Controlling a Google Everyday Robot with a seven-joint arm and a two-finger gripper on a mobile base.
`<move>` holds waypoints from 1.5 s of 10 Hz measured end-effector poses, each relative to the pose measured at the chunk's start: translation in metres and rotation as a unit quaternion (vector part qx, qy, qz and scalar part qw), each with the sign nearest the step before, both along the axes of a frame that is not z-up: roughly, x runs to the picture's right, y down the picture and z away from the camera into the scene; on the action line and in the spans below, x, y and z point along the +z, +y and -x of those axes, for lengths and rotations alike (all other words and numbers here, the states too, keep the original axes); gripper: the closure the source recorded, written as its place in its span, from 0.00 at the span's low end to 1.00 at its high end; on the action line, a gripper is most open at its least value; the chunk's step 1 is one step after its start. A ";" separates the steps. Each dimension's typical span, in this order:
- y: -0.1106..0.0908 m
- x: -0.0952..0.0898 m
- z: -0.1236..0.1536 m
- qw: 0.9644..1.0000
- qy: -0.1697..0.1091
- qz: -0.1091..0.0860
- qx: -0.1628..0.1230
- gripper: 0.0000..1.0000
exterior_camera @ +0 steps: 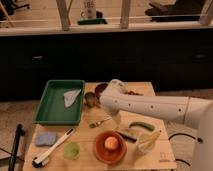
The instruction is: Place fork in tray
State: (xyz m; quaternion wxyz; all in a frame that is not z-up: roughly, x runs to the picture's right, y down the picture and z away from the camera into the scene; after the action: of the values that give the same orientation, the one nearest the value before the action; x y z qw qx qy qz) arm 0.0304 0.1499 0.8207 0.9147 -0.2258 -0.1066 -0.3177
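The fork (100, 121) lies flat on the wooden table, slim and silvery, just right of the tray's near right corner. The green tray (44, 107) sits at the table's left and holds only a white napkin (71, 96). My white arm reaches in from the right across the table's middle. My gripper (115, 116) hangs from its left end, just right of the fork's tines and a little above the table. The fork lies apart from the tray.
An orange bowl (110, 148) with a round fruit stands in front of the fork. A white-handled brush (54, 146), a blue sponge (45, 138) and a green cup (71, 150) lie front left. A dark bowl (101, 89) and a metal cup (90, 98) stand behind the fork.
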 end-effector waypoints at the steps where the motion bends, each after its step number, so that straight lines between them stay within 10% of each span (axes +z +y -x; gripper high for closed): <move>1: 0.001 0.001 0.001 1.000 -0.002 0.005 0.013 0.20; 15: 0.037 0.057 0.048 0.992 -0.025 0.109 0.062 0.20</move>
State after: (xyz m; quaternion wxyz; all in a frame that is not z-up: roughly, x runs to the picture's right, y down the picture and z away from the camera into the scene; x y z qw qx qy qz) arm -0.0176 0.1872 0.8773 0.8998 -0.3087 -0.1773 -0.2524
